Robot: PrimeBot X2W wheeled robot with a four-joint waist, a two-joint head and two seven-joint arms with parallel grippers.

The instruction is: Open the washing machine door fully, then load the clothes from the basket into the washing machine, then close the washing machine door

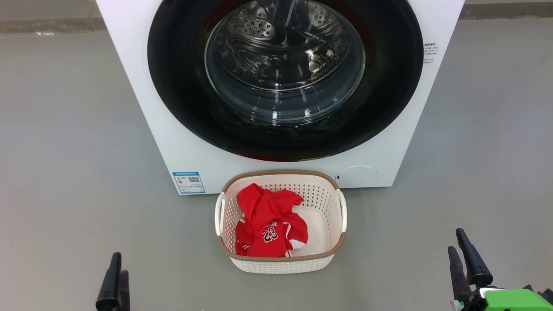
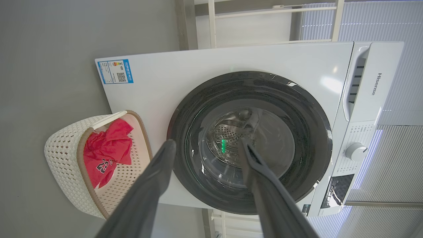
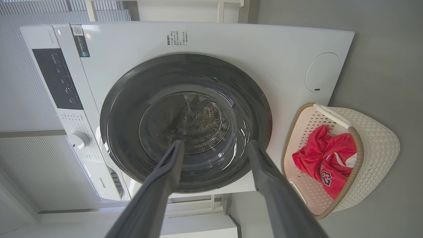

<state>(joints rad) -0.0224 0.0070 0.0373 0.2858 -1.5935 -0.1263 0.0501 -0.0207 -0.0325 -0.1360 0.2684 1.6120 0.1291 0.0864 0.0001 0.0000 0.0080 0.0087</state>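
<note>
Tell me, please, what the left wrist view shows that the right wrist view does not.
Left wrist view: the blue rectangular label at the big white boxy washing machine's lower corner. Right wrist view: a round white flap on that front. Shared: the closed round door with glossy black ring and glass bowl, the cream perforated plastic basket, and the bright red clothes inside it.

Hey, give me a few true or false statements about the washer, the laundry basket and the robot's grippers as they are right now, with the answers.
1. The washing machine door is shut. True.
2. The basket holds the clothes. True.
3. The basket sits on top of the washing machine. False: it stands on the floor in front of it.
4. The left gripper grips the clothes. False: it is open and empty, as is the right gripper.
</note>
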